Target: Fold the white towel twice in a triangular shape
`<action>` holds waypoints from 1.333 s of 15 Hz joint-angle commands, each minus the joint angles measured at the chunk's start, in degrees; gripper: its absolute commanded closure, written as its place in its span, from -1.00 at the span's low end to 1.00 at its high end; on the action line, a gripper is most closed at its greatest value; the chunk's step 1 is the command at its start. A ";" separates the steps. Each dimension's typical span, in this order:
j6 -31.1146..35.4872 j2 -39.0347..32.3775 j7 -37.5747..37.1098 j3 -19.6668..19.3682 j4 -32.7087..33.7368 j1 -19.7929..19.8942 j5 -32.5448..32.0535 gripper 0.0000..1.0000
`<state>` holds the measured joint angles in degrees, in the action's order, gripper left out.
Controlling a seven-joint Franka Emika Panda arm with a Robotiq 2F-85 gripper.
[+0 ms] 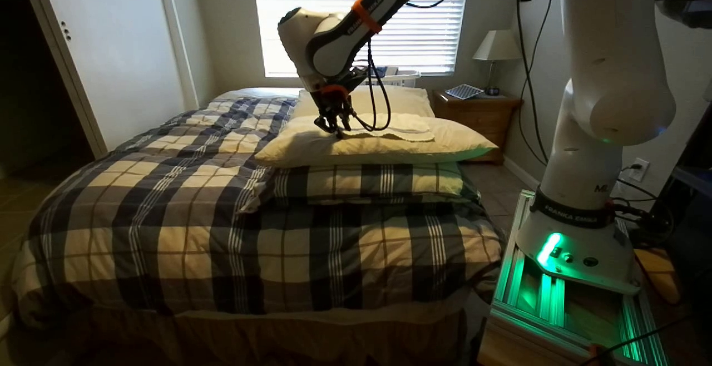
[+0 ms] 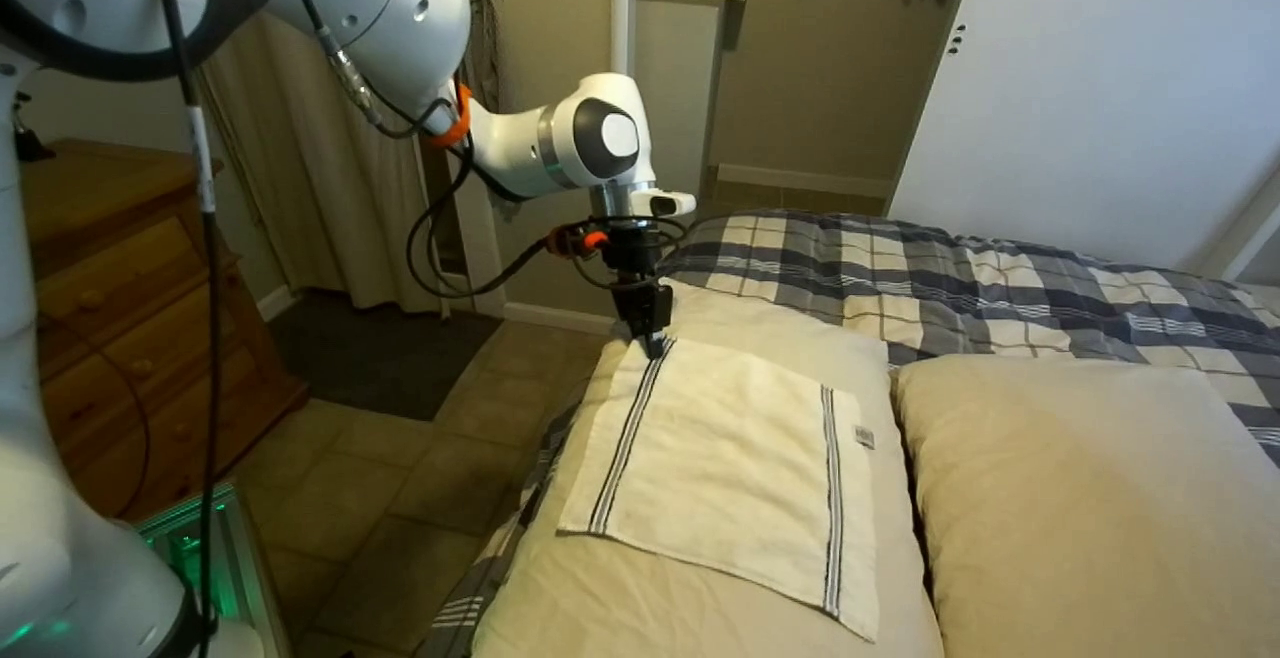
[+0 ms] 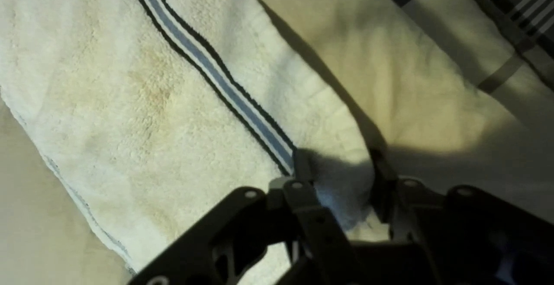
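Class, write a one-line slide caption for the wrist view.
Open gripper straddling a corner of the striped white towel on a cream pillow.

my base (image 1: 606, 266) shows a lit green strip (image 1: 548, 249) in an exterior view. my forearm (image 1: 384, 7), ringed by an orange band (image 1: 365, 16), slants down to my wrist (image 2: 615, 133), which is bent so that my gripper (image 3: 342, 176) hangs beneath it, pointing downward in both exterior views. in the wrist view my two fingers (image 3: 304, 170) stand parted, a gap between their tips.
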<state>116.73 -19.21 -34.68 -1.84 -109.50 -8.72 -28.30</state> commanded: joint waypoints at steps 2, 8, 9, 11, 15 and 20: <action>8.69 5.55 -2.28 -1.54 -7.31 0.20 -4.24 0.87; 13.57 13.49 -4.25 -2.90 -14.80 2.05 -8.08 0.86; 13.55 14.40 -3.40 -2.75 -15.54 2.86 -7.04 0.87; 11.53 11.39 -2.27 -1.77 -12.03 3.21 -5.84 0.87; 11.85 13.06 -2.25 -1.63 -13.53 3.81 -5.82 0.87; 11.76 13.33 -2.81 -2.39 -13.59 4.44 -7.33 0.88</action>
<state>128.89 -6.21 -36.91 -4.64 -123.25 -6.02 -34.07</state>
